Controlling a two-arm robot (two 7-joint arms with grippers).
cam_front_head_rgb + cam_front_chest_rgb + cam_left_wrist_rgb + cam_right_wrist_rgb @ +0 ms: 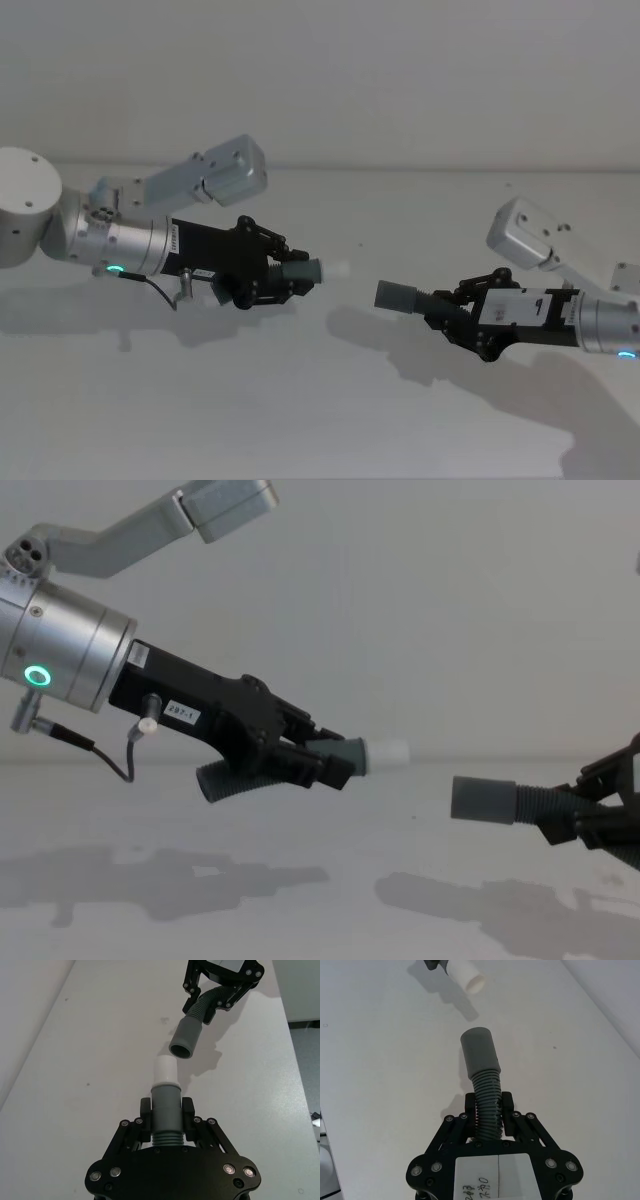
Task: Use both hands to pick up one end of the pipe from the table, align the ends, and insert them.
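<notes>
Both pipe pieces hang above the table [320, 420], a small gap apart. My left gripper [288, 278] is shut on the grey piece with the white tip [338, 268], which points right. In the left wrist view that gripper [166, 1110] clamps the sleeve just behind the white tip [165, 1071]. My right gripper [452, 308] is shut on the ribbed part of the other piece, whose grey sleeve mouth [394, 295] faces left. In the chest view the sleeve [482, 798] sits slightly lower than the white tip [388, 752]. The open mouth [181, 1051] faces the tip, a little off line.
The pale table top [300, 900] lies bare under both arms, carrying only their shadows. A plain wall [400, 80] rises behind the table's far edge. In the left wrist view the table's side edge [295, 1060] drops off to a grey floor.
</notes>
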